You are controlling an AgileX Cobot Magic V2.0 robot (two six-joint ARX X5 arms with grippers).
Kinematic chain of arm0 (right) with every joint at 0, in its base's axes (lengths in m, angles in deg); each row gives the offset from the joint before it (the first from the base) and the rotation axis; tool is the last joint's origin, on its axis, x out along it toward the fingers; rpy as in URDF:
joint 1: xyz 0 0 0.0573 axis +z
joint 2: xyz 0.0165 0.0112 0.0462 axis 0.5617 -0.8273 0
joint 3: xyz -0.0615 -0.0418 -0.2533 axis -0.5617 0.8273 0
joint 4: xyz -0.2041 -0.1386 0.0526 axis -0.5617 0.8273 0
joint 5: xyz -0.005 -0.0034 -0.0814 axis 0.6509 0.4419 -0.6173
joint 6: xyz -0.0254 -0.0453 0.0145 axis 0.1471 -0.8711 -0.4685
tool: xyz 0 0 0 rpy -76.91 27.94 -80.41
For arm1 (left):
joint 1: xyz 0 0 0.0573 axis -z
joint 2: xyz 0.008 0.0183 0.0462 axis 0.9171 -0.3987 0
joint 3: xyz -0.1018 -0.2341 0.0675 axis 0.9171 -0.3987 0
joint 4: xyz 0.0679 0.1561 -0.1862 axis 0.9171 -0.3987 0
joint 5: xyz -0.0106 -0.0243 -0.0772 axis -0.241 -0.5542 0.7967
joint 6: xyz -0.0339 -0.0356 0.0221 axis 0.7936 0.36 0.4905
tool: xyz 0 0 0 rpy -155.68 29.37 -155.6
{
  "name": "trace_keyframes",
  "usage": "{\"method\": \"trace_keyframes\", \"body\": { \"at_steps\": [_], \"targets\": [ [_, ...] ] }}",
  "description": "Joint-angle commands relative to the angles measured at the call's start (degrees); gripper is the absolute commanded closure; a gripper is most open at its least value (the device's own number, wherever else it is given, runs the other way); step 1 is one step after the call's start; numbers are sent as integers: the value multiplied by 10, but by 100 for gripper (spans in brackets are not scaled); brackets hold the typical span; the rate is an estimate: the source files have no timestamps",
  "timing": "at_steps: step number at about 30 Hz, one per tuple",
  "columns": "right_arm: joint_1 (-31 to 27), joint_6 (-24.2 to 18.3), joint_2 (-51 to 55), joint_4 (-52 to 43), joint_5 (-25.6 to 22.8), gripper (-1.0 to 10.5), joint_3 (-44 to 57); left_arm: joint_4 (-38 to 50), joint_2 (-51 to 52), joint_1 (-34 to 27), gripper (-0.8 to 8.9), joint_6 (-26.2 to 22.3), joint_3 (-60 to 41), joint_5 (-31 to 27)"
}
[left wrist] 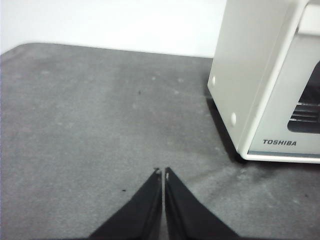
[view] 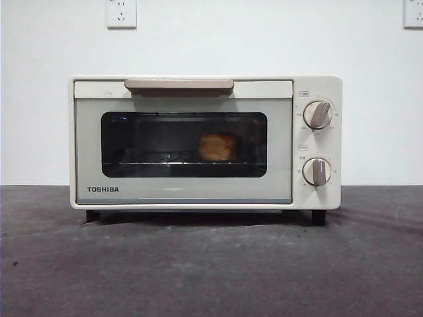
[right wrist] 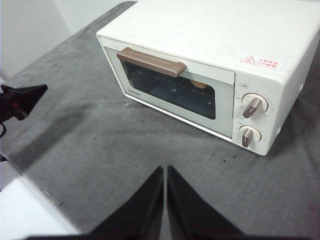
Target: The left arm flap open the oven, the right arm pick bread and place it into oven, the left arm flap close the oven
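With the oven (view: pixel 205 142) door shut and the bread (view: pixel 217 146) on the rack inside, every step looks done. Left gripper (left wrist: pixel 162 171) hangs low beside the oven's corner, jaws together, empty; right gripper (right wrist: pixel 165 169) sits back, high before the door, likewise closed and empty.

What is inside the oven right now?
Through the shut oven's window, the bread sits on the wire rack, right of centre. The dark glass hides the rest of the inside.
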Motion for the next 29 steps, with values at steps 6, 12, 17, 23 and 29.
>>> {"method": "trace_keyframes", "body": {
  "at_steps": [6,12,17,23,29],
  "targets": [
    [5,-3,-2,-6,-2,941,-7,-3,0,0,797,-22,-12,-9],
    [5,-3,-2,-6,-2,941,-7,-3,0,0,797,-22,-12,-8],
    [5,-3,-2,-6,-2,941,-7,-3,0,0,797,-22,-12,-8],
    [5,-3,-2,-6,-2,941,-7,-3,0,0,797,-22,-12,-8],
    [-12,-11,7,-2,-14,941,-5,-3,0,0,797,-22,-12,-8]
  ]
}}
